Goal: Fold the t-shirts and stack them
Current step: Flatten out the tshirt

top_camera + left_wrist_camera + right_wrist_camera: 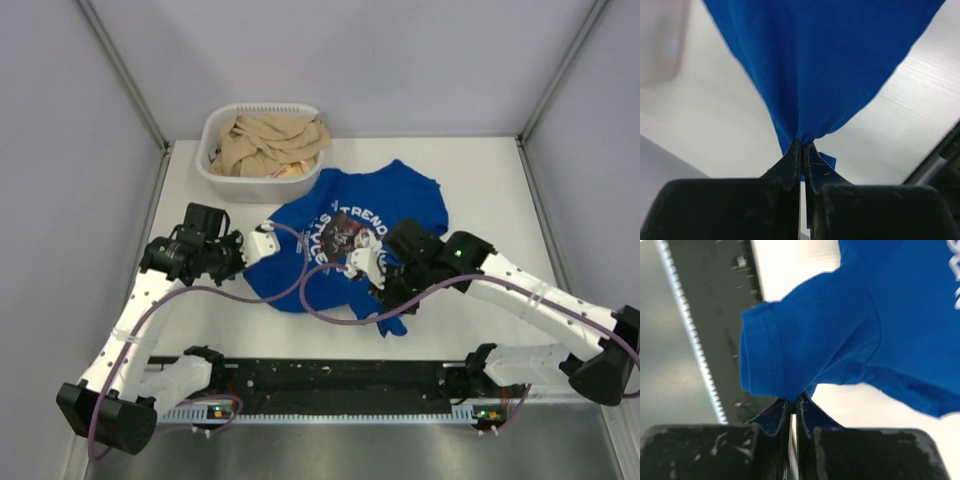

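A royal-blue t-shirt point(350, 225) with white lettering and a dark graphic is held up at its front by both my grippers, print up, over the middle of the table. My left gripper point(262, 240) pinches its left edge; in the left wrist view the cloth point(820, 60) fans out from the shut gripper point(803, 145). My right gripper point(362, 265) is shut on the shirt near its front part. The right wrist view shows a hemmed sleeve point(770, 355) bunched into the shut right gripper point(792, 401).
A white laundry basket point(222, 180) holding beige cloth point(270, 143) stands at the back left, just behind the shirt. Purple cables point(300, 300) loop over the table near the shirt's front. A black rail point(340, 380) runs along the near edge.
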Motion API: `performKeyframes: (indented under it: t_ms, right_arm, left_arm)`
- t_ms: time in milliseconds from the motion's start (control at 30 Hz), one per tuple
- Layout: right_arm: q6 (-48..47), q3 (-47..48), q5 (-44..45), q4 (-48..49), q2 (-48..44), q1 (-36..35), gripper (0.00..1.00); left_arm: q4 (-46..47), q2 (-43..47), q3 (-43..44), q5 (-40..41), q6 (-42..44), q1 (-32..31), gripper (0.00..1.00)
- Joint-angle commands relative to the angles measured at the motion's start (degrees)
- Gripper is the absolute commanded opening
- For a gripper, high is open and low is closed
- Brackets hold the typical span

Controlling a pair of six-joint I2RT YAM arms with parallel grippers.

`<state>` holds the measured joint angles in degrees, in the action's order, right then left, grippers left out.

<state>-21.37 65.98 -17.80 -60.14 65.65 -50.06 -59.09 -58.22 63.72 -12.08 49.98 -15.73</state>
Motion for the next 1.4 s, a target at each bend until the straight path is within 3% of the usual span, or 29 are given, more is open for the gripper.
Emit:
performKeyframes:
  t_ms: [0,167,300,400,500,533,633,700,800,900,1100,1267,1367]
  right_arm:
    - [1.24,2.22,-10.75,-3.14,4.65,-3.81,0.0]
    - [0.19,2.49,-15.85,-4.54,13.88,-5.65,0.06]
    - [-0.6,2.84,-17.0,-5.16,14.51,-5.83,0.13]
    - [-0.17,4.33,-12.02,-4.81,12.41,-5.66,0.52]
    - [3.16,6.79,-0.42,0.09,10.65,-2.34,0.76]
    - [5.0,6.8,1.0,3.94,9.95,1.42,0.79]
    - [15.87,4.44,3.11,18.25,8.97,18.18,0.79]
    - [24.4,1.89,8.37,25.3,10.46,28.04,0.79]
    - [30.14,-1.11,16.2,32.43,15.54,37.29,0.79]
    - [31.39,-1.11,17.54,36.83,23.53,43.36,0.79]
    - [28.22,6.09,20.17,36.94,37.87,45.41,0.77]
    - [27.52,8.81,18.34,35.8,45.43,45.41,0.77]
    - [26.99,9.7,15.61,35.27,48.34,45.41,0.72]
  left_arm:
    - [-7.62,2.58,-7.11,-2.43,7.5,0.35,0.0]
    - [-9.63,2.49,-12.65,-1.46,10.22,0.35,0.0]
    - [-13.84,1.88,-13.36,-3.03,12.51,0.35,0.0]
    - [-18.42,0.91,-13.19,-5.58,15.14,0.35,0.25]
    - [-17.74,0.82,-11.96,-6.73,15.33,0.35,0.48]
    - [-15.99,1.08,-11.17,-6.65,14.11,0.43,0.55]
    - [-5.2,0.13,-8.19,-6.56,6.74,2.53,0.66]
    - [4.03,-3.29,-5.9,-5.42,0.94,4.38,0.68]
    - [9.78,-11.54,-1.07,-0.69,-7.5,5.71,0.66]
    - [12.85,-21.04,2.36,0.56,-12.52,5.79,0.63]
    - [22.87,-28.88,9.91,5.57,-15.79,5.79,0.63]
    - [27.88,-28.8,14.23,1.36,-7.72,5.79,0.71]
    - [33.23,-29.75,13.54,-1.28,-0.61,5.79,0.81]
